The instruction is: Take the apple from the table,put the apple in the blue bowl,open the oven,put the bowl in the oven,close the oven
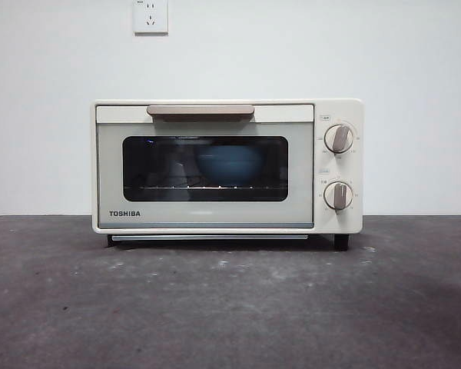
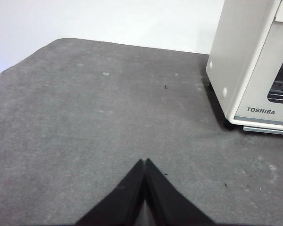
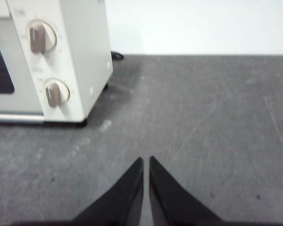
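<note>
We read "TOSHIBA" in dark capitals at the lower left of the door of the cream-white boxy toaster oven (image 1: 227, 165), which sits in the middle of the front view with its door shut. Small grey markings ring its two grey knobs (image 1: 338, 139), too fine for us to read. Behind the dark glass window we make out the round matte blue bowl (image 1: 230, 164) on the wire rack; we cannot see the apple.

The dark grey mottled table (image 1: 230, 307) fills the lower part of the frame, bare in front of the oven and to both sides. A white wall socket (image 1: 150, 16) sits at the top, left of centre.

The left gripper (image 2: 145, 161) hangs over bare table beside the oven's left side, jaws closed tip to tip, holding nothing. The right gripper (image 3: 146, 159) hangs near the knob side, jaws almost together with a thin slit, empty.
</note>
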Action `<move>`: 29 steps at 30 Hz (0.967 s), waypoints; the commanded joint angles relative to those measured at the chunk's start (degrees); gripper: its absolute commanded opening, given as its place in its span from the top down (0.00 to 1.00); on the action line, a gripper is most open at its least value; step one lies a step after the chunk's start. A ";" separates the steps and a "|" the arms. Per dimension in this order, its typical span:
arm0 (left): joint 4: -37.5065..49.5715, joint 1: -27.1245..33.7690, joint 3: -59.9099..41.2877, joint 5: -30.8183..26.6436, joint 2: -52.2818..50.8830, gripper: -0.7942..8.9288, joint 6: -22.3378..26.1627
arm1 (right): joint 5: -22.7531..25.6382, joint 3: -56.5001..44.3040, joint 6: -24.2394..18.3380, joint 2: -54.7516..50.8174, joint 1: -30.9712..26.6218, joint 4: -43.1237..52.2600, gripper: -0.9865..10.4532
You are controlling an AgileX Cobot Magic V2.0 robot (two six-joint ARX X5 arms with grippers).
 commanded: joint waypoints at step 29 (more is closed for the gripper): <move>-0.17 0.09 -1.38 -0.04 -0.11 0.91 -0.52 | 0.20 -0.20 -0.07 -0.15 -0.07 3.93 0.91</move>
